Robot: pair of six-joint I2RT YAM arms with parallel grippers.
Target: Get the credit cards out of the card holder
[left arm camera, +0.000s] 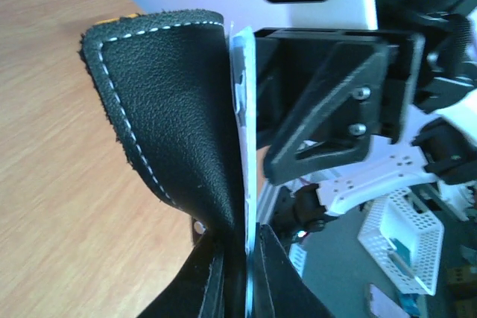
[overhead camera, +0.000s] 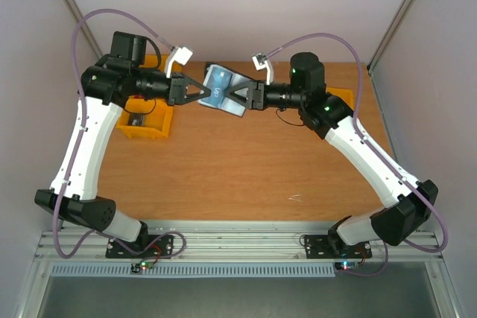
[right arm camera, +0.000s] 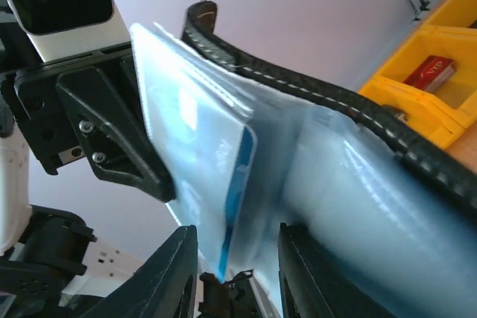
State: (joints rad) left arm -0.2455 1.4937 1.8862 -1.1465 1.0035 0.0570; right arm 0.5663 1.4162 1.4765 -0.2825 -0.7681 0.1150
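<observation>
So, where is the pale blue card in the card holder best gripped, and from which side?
Grip the pale blue card by its exposed end, one finger on each flat face, coming from the right gripper's side: that end lies between its jaws, while the left gripper pins the card holder opposite.

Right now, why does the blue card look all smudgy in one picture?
Right wrist view: the credit card and card holder sit very close to the lens and look smeared, though the yellow bin behind is clearer; left wrist view: the holder's black leather is crisp; top view: sharp, evenly lit.
</observation>
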